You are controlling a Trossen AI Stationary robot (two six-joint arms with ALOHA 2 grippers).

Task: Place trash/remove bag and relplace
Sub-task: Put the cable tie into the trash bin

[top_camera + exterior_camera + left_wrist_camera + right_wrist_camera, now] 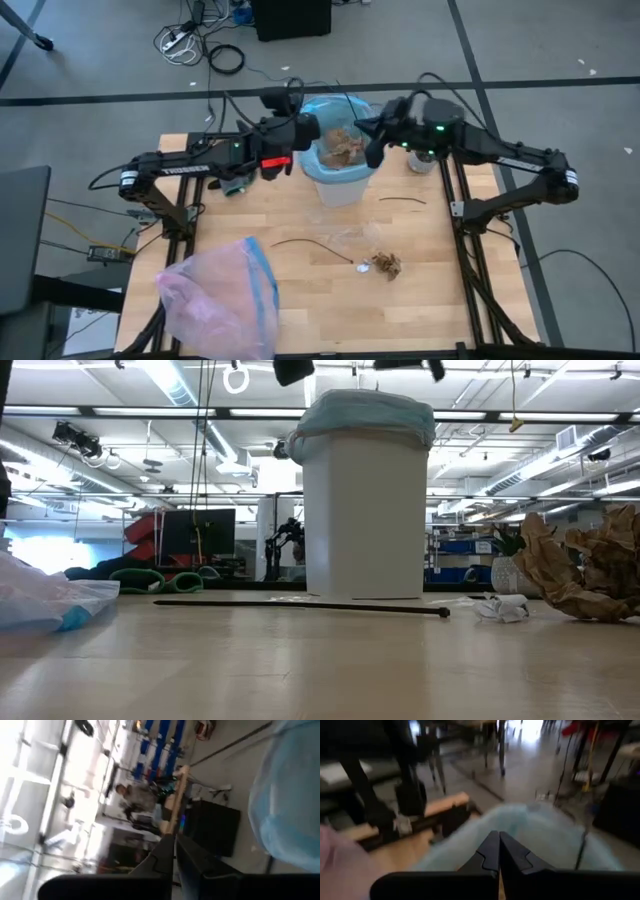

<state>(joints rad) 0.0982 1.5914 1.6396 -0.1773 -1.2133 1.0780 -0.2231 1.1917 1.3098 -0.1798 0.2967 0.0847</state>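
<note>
Both my tools, left tool (300, 135) and right tool (372, 135), pressed together, flank the bag (335, 172) rim; a snagging pull might topple the bin (365, 510)

A pink bag (218, 297) with a blue rim band lay on the wooden counter (420, 300); cables (195, 45) trailed across the floor (90, 60) behind.

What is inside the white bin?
The white bin is lined with a light-blue bag, and crumpled brown paper lies on top inside. Anything beneath that paper is covered, so it cannot be seen.
</note>
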